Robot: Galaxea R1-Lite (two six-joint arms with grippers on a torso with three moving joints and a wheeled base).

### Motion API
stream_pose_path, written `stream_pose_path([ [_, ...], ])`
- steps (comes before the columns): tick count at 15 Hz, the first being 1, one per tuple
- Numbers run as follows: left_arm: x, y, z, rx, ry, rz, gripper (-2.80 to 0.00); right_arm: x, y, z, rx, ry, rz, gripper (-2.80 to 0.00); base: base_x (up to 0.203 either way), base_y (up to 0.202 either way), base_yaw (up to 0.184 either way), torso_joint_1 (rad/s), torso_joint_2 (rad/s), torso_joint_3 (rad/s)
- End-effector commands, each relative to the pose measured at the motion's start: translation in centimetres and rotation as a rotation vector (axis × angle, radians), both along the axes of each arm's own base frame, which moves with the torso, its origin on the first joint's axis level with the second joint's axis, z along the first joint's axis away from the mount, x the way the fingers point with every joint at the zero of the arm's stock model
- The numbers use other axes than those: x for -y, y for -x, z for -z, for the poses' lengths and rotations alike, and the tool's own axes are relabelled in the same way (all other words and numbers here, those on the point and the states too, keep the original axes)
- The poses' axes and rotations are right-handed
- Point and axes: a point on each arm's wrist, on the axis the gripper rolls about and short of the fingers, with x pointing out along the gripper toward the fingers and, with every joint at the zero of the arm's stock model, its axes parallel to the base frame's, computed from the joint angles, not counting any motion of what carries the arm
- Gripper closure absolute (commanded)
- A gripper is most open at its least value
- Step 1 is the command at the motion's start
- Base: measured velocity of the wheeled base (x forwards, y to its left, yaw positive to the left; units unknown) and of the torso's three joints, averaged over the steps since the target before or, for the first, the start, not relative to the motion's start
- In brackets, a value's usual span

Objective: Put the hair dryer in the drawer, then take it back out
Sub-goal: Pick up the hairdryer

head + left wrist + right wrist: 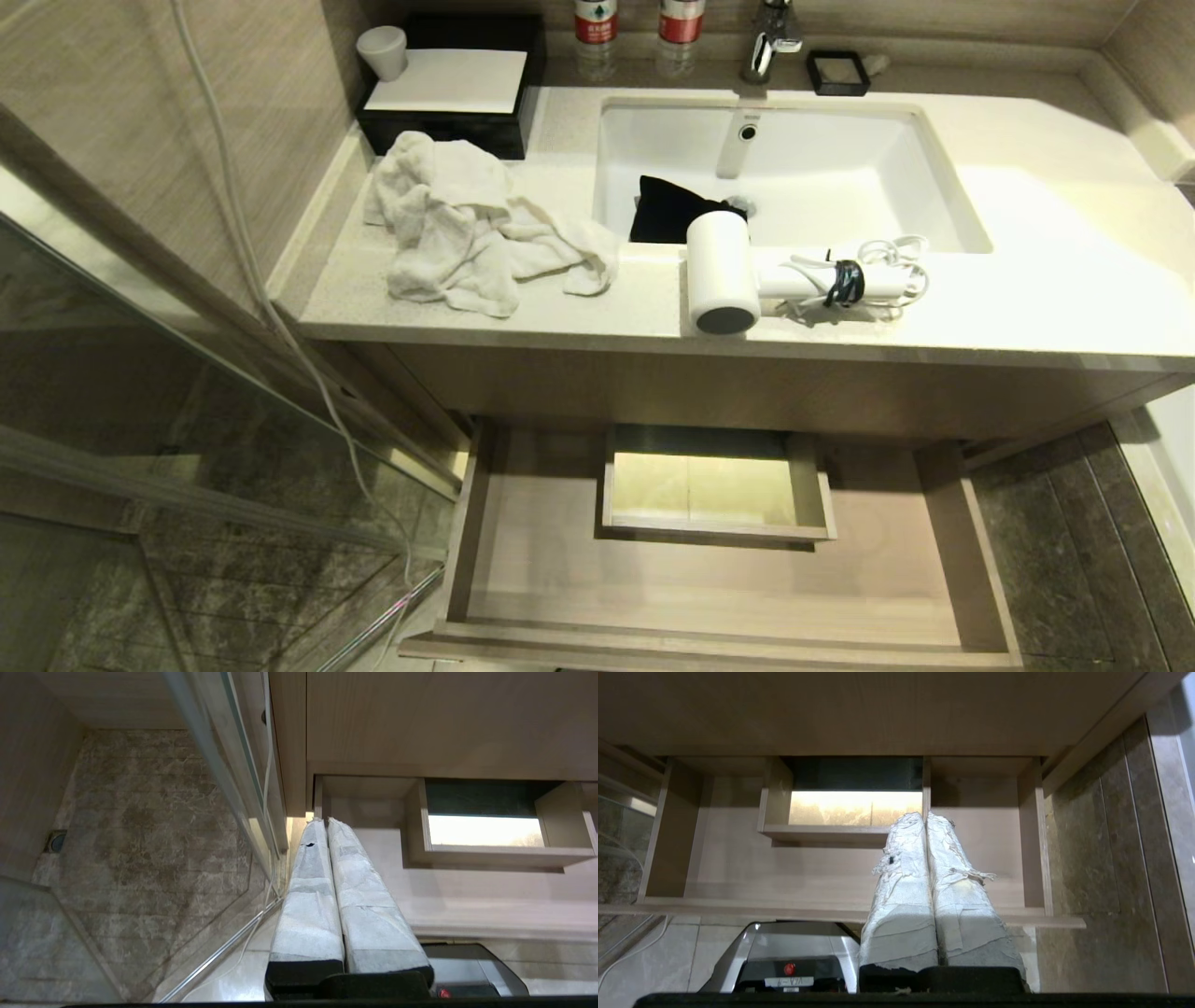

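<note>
The white hair dryer (724,271) lies on the counter's front edge, in front of the sink, its coiled cord bound by a black tie (848,283) to its right. Below the counter the beige drawer (523,597) stands pulled out and bare inside, with a boxed cutout (714,495) at mid-back. Neither arm shows in the head view. My left gripper (323,821) is shut and hangs low by the drawer's (467,900) left end. My right gripper (924,815) is shut too, low in front of the drawer (738,868), nothing between its fingers.
A crumpled white towel (467,229) lies on the counter (1027,299) left of the sink (840,159). A black pouch (667,213) sits in the basin. A black box with a cup, two bottles and the tap stand at the back. A glass shower partition (140,373) lies to the left.
</note>
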Motion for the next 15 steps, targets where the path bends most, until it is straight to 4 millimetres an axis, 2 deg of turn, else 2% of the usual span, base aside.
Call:
stream_pose_path([
  [1, 0.0, 0.0, 0.0, 0.0, 0.0, 0.0, 0.0, 0.0, 0.0, 0.01, -0.001, -0.001, 0.0, 0.0, 0.0, 0.0, 0.0, 0.271, -0.02, 0.235],
  [9, 0.0, -0.01, 0.04, -0.001, 0.0, 0.0, 0.0, 0.0, 0.0, 0.01, -0.001, -0.001, -0.001, 0.0, 0.0, 0.0, 0.0, 0.293, -0.09, 0.203],
  [15, 0.0, -0.01, 0.04, -0.001, 0.0, 0.0, 0.0, 0.0, 0.0, 0.01, -0.001, -0.001, -0.001, 0.0, 0.0, 0.0, 0.0, 0.338, -0.2, 0.139],
])
